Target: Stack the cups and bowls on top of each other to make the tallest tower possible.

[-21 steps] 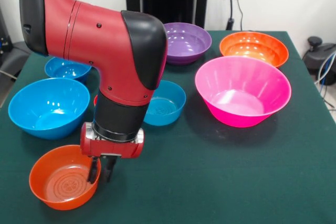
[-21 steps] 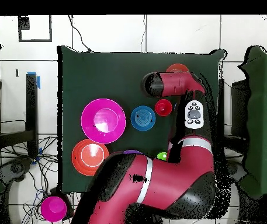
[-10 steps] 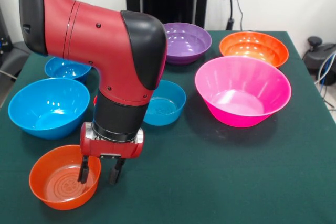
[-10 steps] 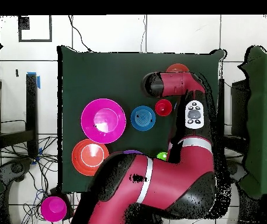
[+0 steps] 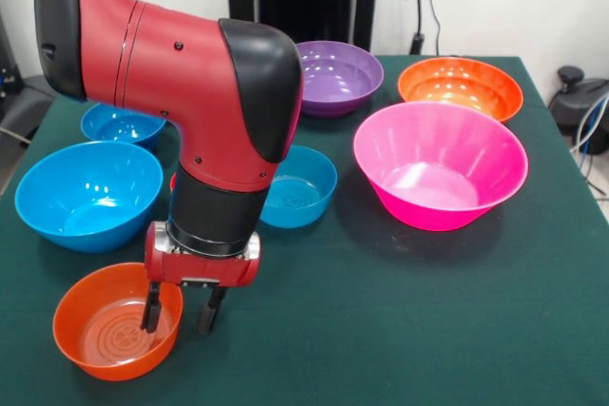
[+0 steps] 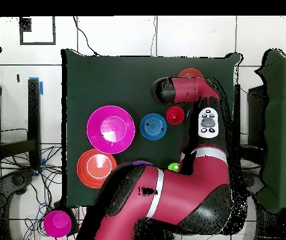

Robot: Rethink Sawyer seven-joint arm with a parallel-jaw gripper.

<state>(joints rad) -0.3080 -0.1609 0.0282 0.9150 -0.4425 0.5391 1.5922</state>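
My claw (image 5: 179,319): spread wide, empty, one finger inside the near orange bowl (image 5: 114,322), one outside its rim.
Bowls' facing: all upright, mouths up.
Count, front view: two orange, three blue, one purple (image 5: 335,76), one pink (image 5: 440,164).
Tower: none stacked.

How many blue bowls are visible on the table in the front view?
3. A large blue bowl sits at the left, a small blue bowl behind it, and a medium blue bowl at the centre, partly behind the arm, which may hide others.
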